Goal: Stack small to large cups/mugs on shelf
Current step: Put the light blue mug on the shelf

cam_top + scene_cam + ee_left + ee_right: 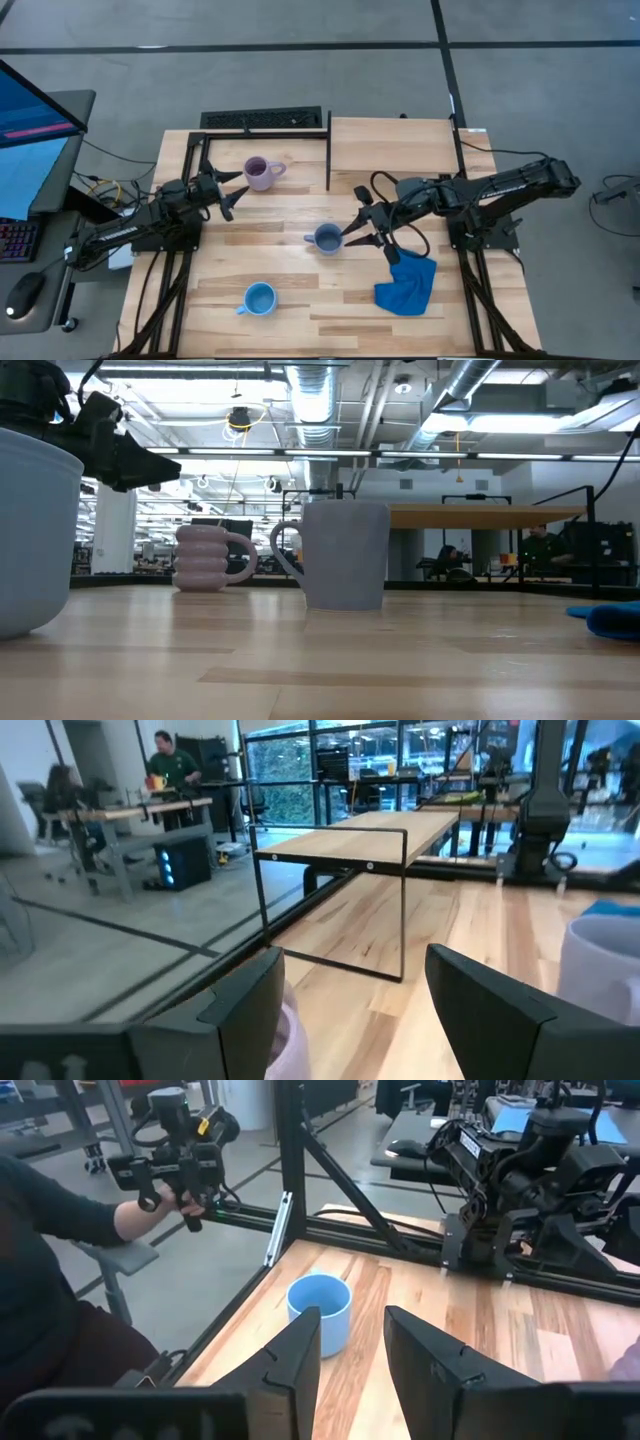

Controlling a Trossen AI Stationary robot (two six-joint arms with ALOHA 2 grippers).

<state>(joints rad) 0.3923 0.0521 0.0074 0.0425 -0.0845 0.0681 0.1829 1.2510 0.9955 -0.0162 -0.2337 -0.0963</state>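
The lilac mug (260,172) stands upright on the tabletop at the far left, just ahead of my left gripper (236,194), which is open. In the left wrist view its rim (292,1038) shows low between the open fingers (350,1005). The grey-blue mug (327,239) stands mid-table. My right gripper (354,218) is part open high above the table, and I see no touch. The sky-blue mug (259,298) stands near the front edge, ahead of the right fingers (350,1345). The pale wood shelf (392,150) with its black bar (329,150) is at the far side.
A blue cloth (407,285) lies crumpled on the table's right, near the right arm. A black frame (200,150) stands at the far left corner. A person holding a hand controller (180,1150) is beyond the table's edge. Bare planks lie between the mugs.
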